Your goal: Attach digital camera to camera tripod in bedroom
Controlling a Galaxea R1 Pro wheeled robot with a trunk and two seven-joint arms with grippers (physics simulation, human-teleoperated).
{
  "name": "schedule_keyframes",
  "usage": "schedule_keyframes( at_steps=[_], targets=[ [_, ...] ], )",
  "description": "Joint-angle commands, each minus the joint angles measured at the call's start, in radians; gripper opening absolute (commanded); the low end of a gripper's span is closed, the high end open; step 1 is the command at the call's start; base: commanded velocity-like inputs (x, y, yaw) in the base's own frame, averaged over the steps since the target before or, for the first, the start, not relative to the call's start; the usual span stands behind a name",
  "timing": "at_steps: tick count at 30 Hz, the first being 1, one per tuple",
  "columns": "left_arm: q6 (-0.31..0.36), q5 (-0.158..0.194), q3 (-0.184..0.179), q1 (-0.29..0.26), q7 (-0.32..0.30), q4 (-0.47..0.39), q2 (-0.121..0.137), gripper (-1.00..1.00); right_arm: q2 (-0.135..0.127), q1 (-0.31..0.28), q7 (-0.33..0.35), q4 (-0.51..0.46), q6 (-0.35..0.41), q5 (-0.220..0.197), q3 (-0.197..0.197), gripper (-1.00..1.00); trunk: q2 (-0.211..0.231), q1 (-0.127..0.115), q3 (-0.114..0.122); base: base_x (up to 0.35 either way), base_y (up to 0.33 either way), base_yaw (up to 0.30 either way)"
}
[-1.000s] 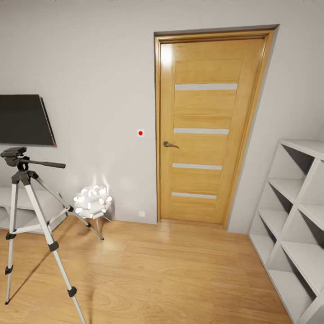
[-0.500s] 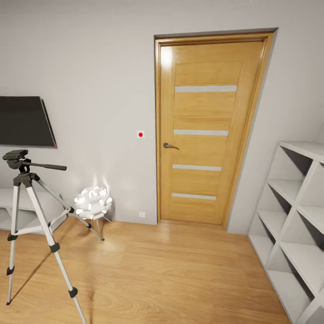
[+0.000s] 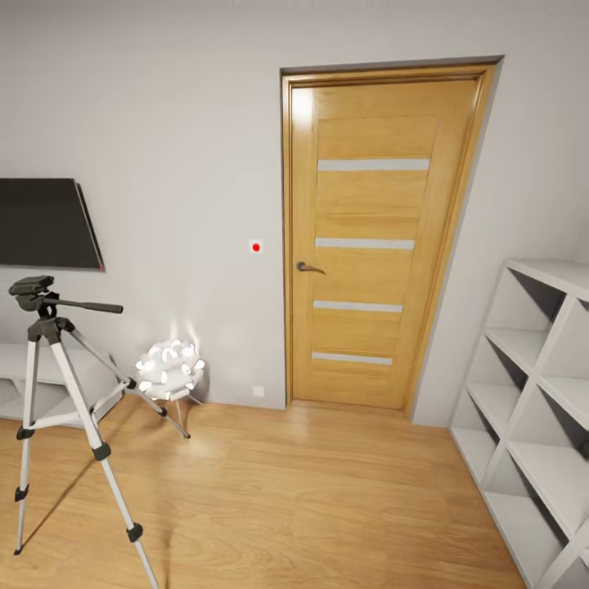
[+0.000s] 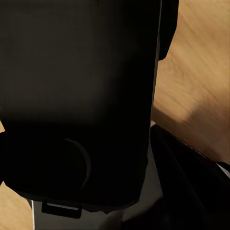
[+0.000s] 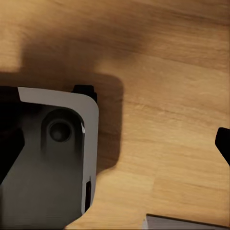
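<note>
Everything in my head view has slid slightly down since a second ago, so my camera shifted, not the room. At lower left stands the camera tripod [image 3: 49, 384], upright on the wood floor [image 3: 311, 491], its pan handle pointing right toward the spiky lamp [image 3: 169, 369]; the oak door [image 3: 372, 237] fills the centre, the cube shelf [image 3: 532, 409] the right. My left wrist view is mostly a dark boxy shape, perhaps the digital camera; I cannot tell those jaws' state. My right wrist view shows floor; its jaws' state is unclear too. The tripod lies to my left, so I judge the left arm nearer.
</note>
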Motion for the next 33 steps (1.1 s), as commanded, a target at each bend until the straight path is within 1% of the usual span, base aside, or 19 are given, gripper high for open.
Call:
schedule_keyframes(
  at_steps=[1,9,10,11,13,14,17,33],
  targets=[
    [0.002,0.006,-0.009,-0.001,0.001,0.0,0.0,-1.0,0.0,-0.001,0.002,0.003,-0.005,0.008,-0.002,1.0,0.006,-0.004,0.002,0.0,0.0,0.0],
    [0.002,0.005,-0.009,-0.001,-0.002,0.0,0.0,-1.0,0.0,0.002,0.002,0.003,-0.006,0.008,-0.002,1.0,0.062,-0.034,0.027,0.0,0.0,0.0],
    [0.002,0.005,-0.009,-0.001,-0.01,0.0,0.0,-1.0,0.001,0.002,0.002,0.003,-0.006,0.008,-0.002,1.0,0.069,-0.038,0.03,0.0,0.0,0.0],
    [0.003,0.005,-0.009,-0.001,-0.035,0.0,0.001,-1.0,0.001,0.003,0.003,0.003,-0.006,0.008,-0.002,1.0,0.076,-0.042,0.033,0.0,0.0,0.0],
    [0.003,0.006,-0.009,0.0,-0.057,0.0,0.002,-1.0,0.001,0.003,0.003,0.003,-0.006,0.008,-0.002,1.0,0.09,-0.05,0.039,0.0,0.0,0.0],
    [0.003,0.006,-0.009,0.001,-0.078,0.0,0.004,-1.0,0.001,0.003,0.003,0.003,-0.006,0.008,-0.002,1.0,0.097,-0.054,0.042,0.0,0.0,0.0],
    [0.002,0.007,-0.009,0.003,-0.107,0.0,0.006,-1.0,0.002,0.003,0.003,0.003,-0.006,0.008,-0.001,1.0,0.118,-0.065,0.052,0.0,0.0,0.0],
    [0.002,0.007,-0.009,0.004,-0.114,0.0,0.006,-1.0,0.002,0.003,0.003,0.003,-0.006,0.008,-0.001,1.0,0.23,-0.126,0.102,0.0,0.0,0.0]
  ],
)
